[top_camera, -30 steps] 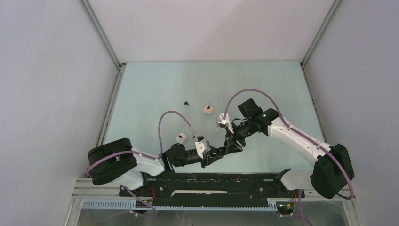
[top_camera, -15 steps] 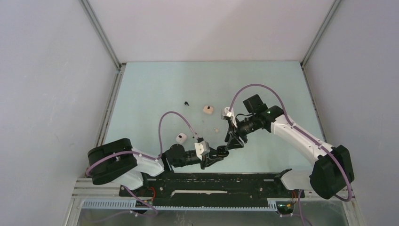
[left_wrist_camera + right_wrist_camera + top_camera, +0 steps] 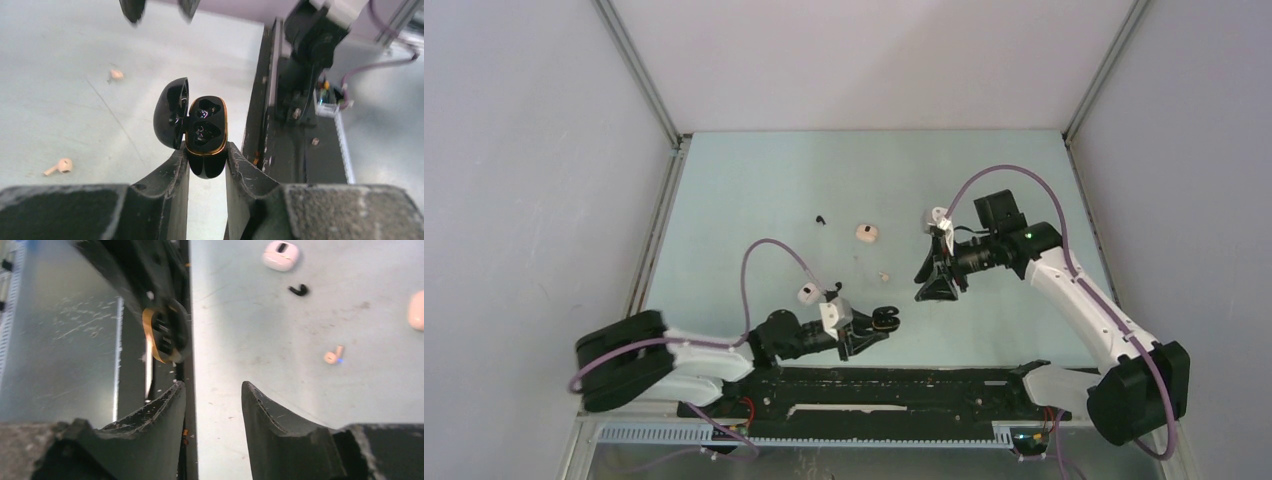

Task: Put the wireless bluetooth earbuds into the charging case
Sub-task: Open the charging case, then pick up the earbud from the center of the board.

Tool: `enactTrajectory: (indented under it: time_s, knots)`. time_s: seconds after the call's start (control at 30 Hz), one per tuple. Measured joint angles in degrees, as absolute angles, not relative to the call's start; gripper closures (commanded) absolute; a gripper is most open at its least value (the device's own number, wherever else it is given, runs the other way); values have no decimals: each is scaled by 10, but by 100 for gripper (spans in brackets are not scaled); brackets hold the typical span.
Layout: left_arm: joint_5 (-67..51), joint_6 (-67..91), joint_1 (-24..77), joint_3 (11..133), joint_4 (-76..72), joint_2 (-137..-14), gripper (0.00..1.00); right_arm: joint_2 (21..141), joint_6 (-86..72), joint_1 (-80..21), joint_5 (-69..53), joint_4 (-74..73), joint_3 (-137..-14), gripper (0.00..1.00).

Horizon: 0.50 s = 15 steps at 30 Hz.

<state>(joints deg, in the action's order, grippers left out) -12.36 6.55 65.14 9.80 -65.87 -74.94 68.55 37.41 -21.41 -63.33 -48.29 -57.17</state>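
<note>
Where left end effector (image 3: 207,150) clamps, case (image 3: 206,125) sits.

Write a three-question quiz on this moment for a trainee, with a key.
1. True or false: the left hand is clamped on the black charging case, which stands open.
2. Multiple choice: the right hand is A) shut on something, B) open and empty, C) out of view.
3. Count: in the top view, how many other cases lie on the table?

Key
1. True.
2. B.
3. Two: the white case and the pink case.
</note>
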Motion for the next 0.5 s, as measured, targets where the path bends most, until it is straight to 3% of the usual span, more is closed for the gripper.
enactTrajectory:
  time_s: [0.3,0.5]
  knots:
    - [21,75,655,98,-356,-302,100,712,251,-245,-450,-342,-569,59]
    - [114,97,655,89,-213,-167,100,799,196,-311,-353,-293,-599,63]
